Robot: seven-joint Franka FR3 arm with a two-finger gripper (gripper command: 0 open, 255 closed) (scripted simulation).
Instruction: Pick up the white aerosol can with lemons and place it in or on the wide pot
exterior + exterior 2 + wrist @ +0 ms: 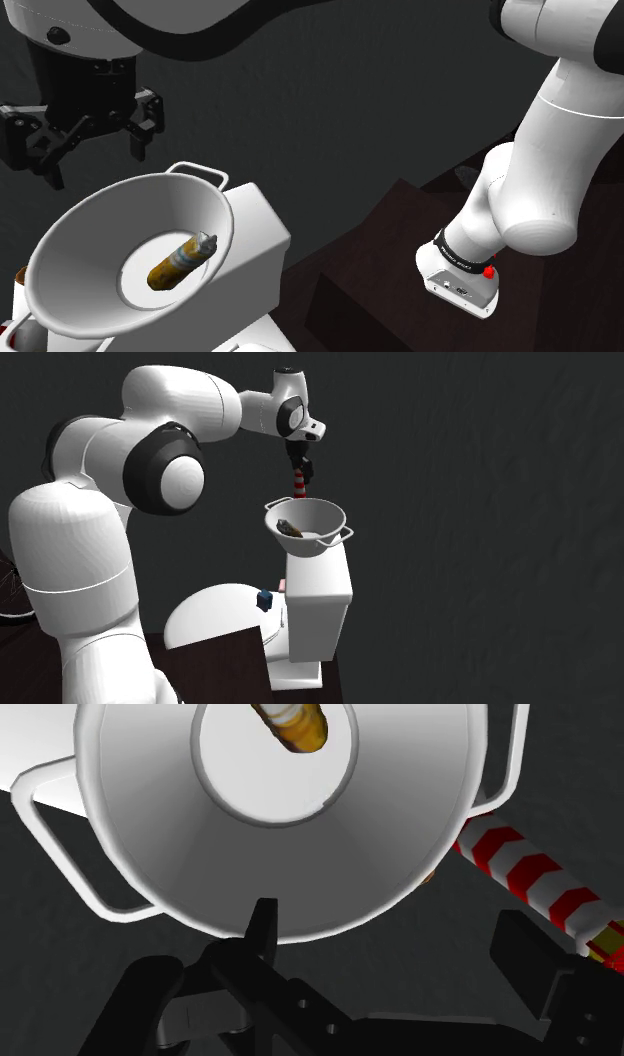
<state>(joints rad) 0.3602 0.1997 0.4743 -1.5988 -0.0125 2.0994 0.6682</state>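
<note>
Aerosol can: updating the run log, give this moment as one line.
aerosol can: lying in pot | jaws: open, empty, above pot | task: placed

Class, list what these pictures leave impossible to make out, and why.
Can label: too small in the shoulder view; the wrist view's edge cuts it off.
Red-white striped rod: the pot hides one end in the wrist view.
Small blue thing, second exterior view: too small to identify.

— Where do we hold our gripper (95, 150)?
— Above the wide pot (85, 225), over the near part of its rim, pointing down at it, our fingers (262, 919) spread apart.
— And our arm (80, 552)?
— We rise tall beside the pot, fold at the elbow, and reach across so the wrist hangs over it.
</note>
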